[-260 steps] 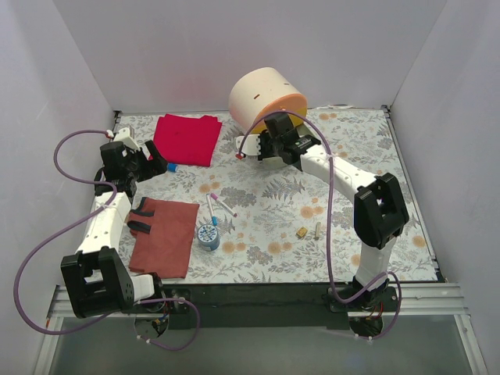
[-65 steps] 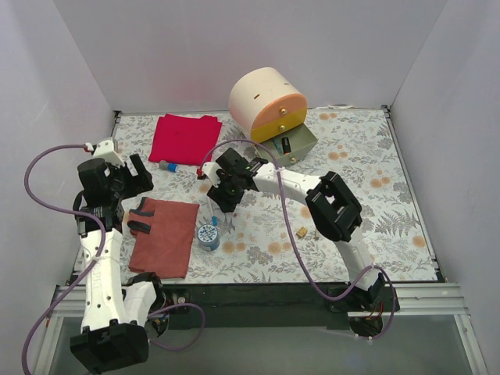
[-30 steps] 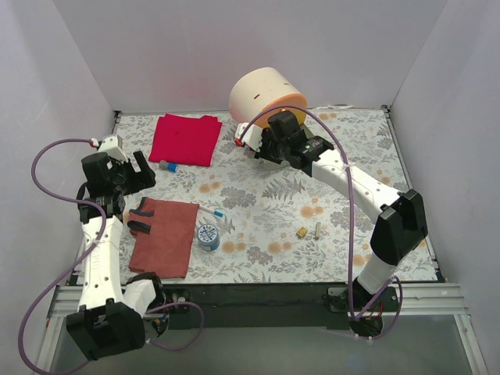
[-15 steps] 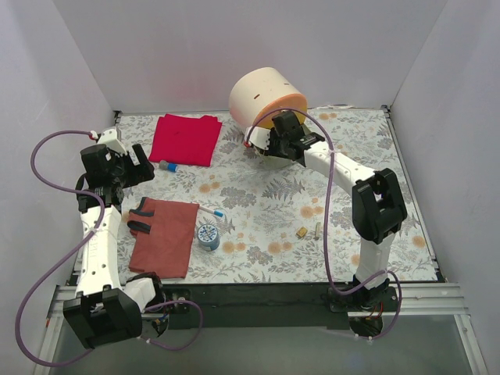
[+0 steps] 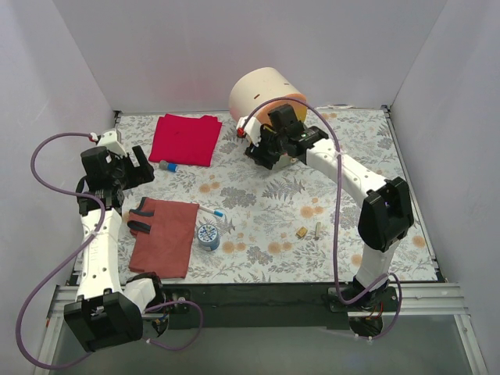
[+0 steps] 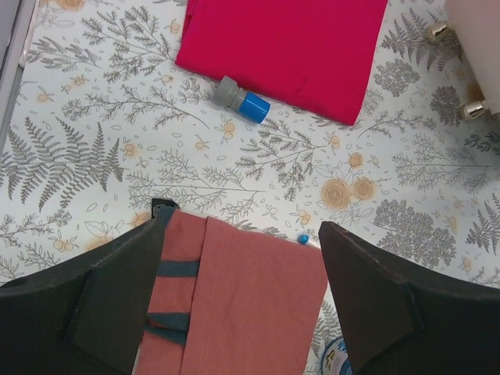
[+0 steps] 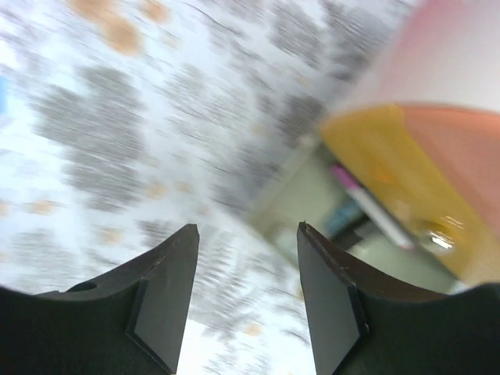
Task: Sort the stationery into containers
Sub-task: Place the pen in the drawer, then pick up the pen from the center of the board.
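Observation:
The cream drum cabinet (image 5: 254, 90) stands at the back. My right gripper (image 5: 262, 153) hovers just in front of it, open and empty (image 7: 247, 228). In the blurred right wrist view the olive drawer (image 7: 312, 205) is pulled out under the yellow drawer (image 7: 384, 160), and a white pen with a pink tip (image 7: 369, 205) lies inside it. My left gripper (image 5: 134, 173) hangs open (image 6: 244, 219) over the rust cloth (image 6: 234, 301). A white pen with a blue tip (image 5: 209, 211), the tape roll (image 5: 208, 235), a short blue-and-grey pen (image 6: 242, 100) and two tan blocks (image 5: 301, 232) lie on the table.
A red folded cloth (image 5: 186, 138) lies at the back left, with the short blue-and-grey pen at its near edge. The rust cloth (image 5: 164, 234) is at the front left, beside the tape roll. White walls close in the floral table on three sides.
My right gripper has opened and drawn back a little to the left of the cabinet front. The left arm has drawn back up and to the left.

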Robot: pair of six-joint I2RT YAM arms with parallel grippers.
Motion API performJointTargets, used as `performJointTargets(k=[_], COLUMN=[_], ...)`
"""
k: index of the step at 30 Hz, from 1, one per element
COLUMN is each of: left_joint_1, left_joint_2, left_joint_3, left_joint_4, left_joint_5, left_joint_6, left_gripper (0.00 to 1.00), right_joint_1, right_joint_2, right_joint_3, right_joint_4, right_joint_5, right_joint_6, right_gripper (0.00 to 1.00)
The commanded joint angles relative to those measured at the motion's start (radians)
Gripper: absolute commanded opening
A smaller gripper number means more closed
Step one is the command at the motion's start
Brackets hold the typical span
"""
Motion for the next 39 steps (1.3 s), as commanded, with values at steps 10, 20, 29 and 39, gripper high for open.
performJointTargets(k=[10, 20, 29, 39], left_joint_1=[0.005, 0.004, 0.005, 0.005], left_joint_2=[-0.044, -0.079, -0.07, -0.061], left_joint_3=[-0.031, -0.056, -0.068, -0.062], left_joint_4=[-0.034, -0.046, -0.026, -0.026], left_joint_5=[-0.036, -0.045, -0.041, -0.038], left_joint_6=[-0.033, -0.024, -0.031, -0.028], left_gripper=[0.82, 0.82, 0.82, 0.82], right_joint_1=[0.233, 0.296, 0.357, 0.365], right_joint_2=[0.261, 0.388, 0.442, 0.511], right_joint_3=[0.154, 0.242, 0.263, 0.269], right_joint_4=[-0.061, -0.058, -0.036, -0.001], right_joint_5=[-0.194, -0.135, -0.085, 0.018], right_joint_6=[0.424, 0.427, 0.447, 0.478], right_gripper=[0.55, 0.57, 0.59, 0.59])
